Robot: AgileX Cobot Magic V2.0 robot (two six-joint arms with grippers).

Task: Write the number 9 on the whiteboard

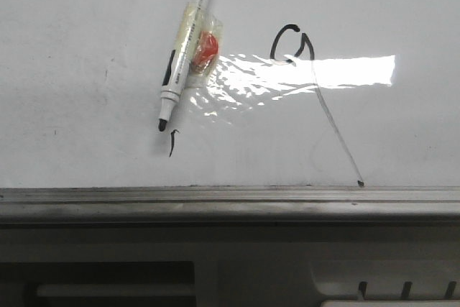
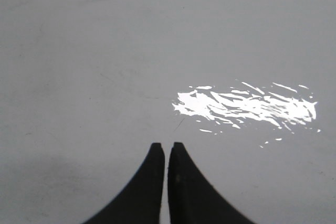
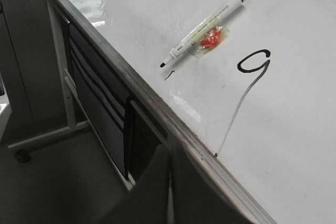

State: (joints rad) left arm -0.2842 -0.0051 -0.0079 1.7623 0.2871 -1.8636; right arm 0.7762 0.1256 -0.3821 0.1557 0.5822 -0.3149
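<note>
The whiteboard (image 1: 86, 48) fills the front view, with a grey metal rail along its near edge. The number 9 (image 1: 293, 47) is drawn in black, a small loop with a long faint tail running down to the rail. It also shows in the right wrist view (image 3: 253, 61). A white marker pen (image 1: 185, 49) lies uncapped on the board left of the 9, tip toward the rail, with an orange-red piece taped to it. My left gripper (image 2: 164, 146) is shut and empty over bare board (image 2: 79, 51). My right gripper (image 3: 170, 148) is shut and empty, off the board's near edge.
A short black tick mark (image 1: 172, 143) sits just below the pen tip. Bright glare (image 1: 316, 73) crosses the board. The rail (image 1: 230, 195) marks the board's near edge. A grey frame with slots (image 3: 100, 103) and a castor wheel (image 3: 21, 156) stand below the board.
</note>
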